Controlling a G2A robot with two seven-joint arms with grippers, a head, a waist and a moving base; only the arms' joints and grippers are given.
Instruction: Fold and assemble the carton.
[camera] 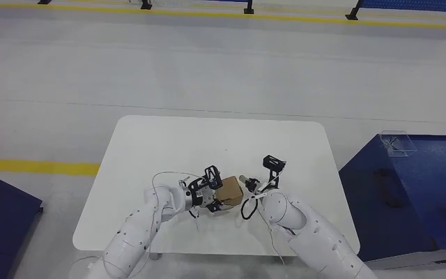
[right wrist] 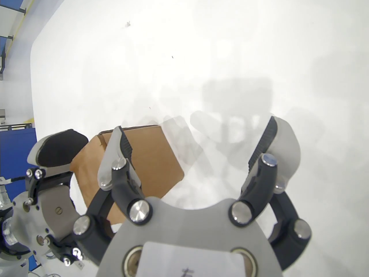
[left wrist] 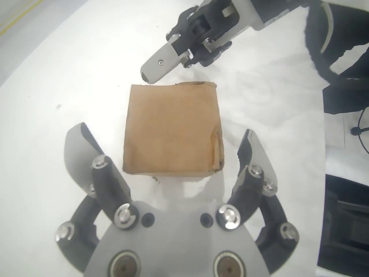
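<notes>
Since the brown carton [left wrist: 173,129] already sits as a closed-looking box on the white table [camera: 209,139] near its front edge, between both arms, I judge I'm at the final tuck-and-press step. Left gripper [left wrist: 163,138] is spread wide, flanking the carton's nearer end without touching; right gripper [right wrist: 197,131] is spread too, one finger [left wrist: 157,66] just beside the far top edge, so next I should press that slightly raised edge flat. Cardboard looks creased, one corner ragged.
</notes>
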